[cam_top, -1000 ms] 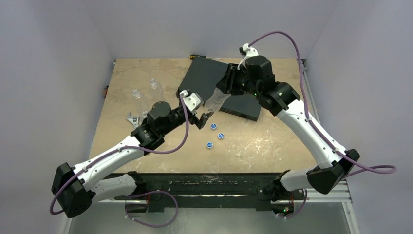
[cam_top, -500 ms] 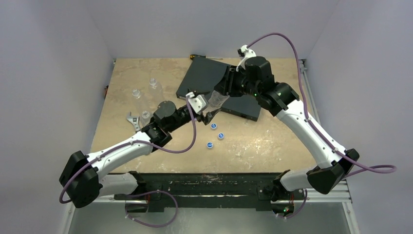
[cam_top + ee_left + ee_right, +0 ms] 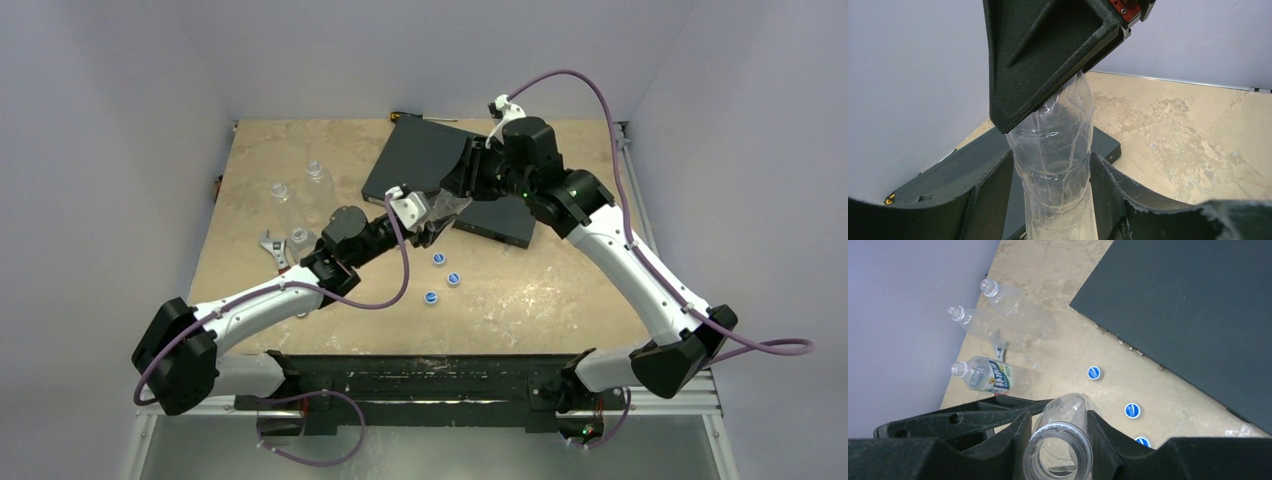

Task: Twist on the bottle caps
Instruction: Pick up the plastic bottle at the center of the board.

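3 blue caps [image 3: 438,259] lie loose on the worktop [image 3: 560,290] in front of the robot's 2 arms, none fitted. Just beyond and above them a clear plastic bottle [image 3: 1055,135] hangs in the air, pinched near 1 end by the right hand [image 3: 1058,416], whose fingers press on both sides. The left hand [image 3: 1051,155] brackets the ribbed body, its fingers right at the walls; whether they squeeze it cannot be told. The step appears to be a handover ahead of capping. Next, the left hand would need a firm hold on the thin wall without crushing it, freeing the right hand to fetch a cap. The bottle's long axis slants from the left hand back and rightward to the right hand, and its open, uncapped rim seems to face the right wrist. Farther back sit a flat black box [image 3: 425,155] and, at far left, 3 more open bottles [image 3: 318,182].
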You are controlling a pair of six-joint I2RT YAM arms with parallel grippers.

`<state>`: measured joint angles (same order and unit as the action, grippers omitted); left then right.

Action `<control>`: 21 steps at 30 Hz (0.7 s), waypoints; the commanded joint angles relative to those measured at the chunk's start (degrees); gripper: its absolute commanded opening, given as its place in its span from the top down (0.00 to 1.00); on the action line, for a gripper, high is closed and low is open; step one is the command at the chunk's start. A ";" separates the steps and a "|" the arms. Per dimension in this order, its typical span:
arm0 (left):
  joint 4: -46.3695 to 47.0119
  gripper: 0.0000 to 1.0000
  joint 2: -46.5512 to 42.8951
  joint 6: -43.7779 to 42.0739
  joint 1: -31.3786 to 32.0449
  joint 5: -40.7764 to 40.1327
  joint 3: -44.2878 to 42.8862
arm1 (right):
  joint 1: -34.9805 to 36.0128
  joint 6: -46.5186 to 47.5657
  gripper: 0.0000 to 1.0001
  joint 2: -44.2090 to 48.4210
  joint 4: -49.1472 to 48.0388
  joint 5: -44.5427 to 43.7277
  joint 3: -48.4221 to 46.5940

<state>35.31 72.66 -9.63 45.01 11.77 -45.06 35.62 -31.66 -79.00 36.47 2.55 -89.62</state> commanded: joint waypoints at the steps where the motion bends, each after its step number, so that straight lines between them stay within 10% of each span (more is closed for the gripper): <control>1: 1.38 0.52 0.73 1.61 0.11 0.99 -0.01 | 0.36 -1.27 0.98 2.35 -2.46 1.76 0.47; 6: 0.61 1.00 0.84 2.39 0.11 -1.53 -0.09 | 0.34 -1.19 0.84 2.64 -2.51 1.73 0.63; 11: -0.43 1.00 -1.68 5.45 -0.67 -8.32 2.03 | 0.32 -0.22 0.05 4.84 -2.09 -0.05 0.93; 21: -15.33 1.00 -10.95 14.15 -10.59 -13.48 0.83 | 0.19 0.98 0.02 14.62 -0.24 -11.04 16.05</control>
<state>25.76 67.29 -0.43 37.78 1.28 -41.60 35.68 -31.90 -66.59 35.09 -2.76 -82.19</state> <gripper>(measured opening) 0.110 0.983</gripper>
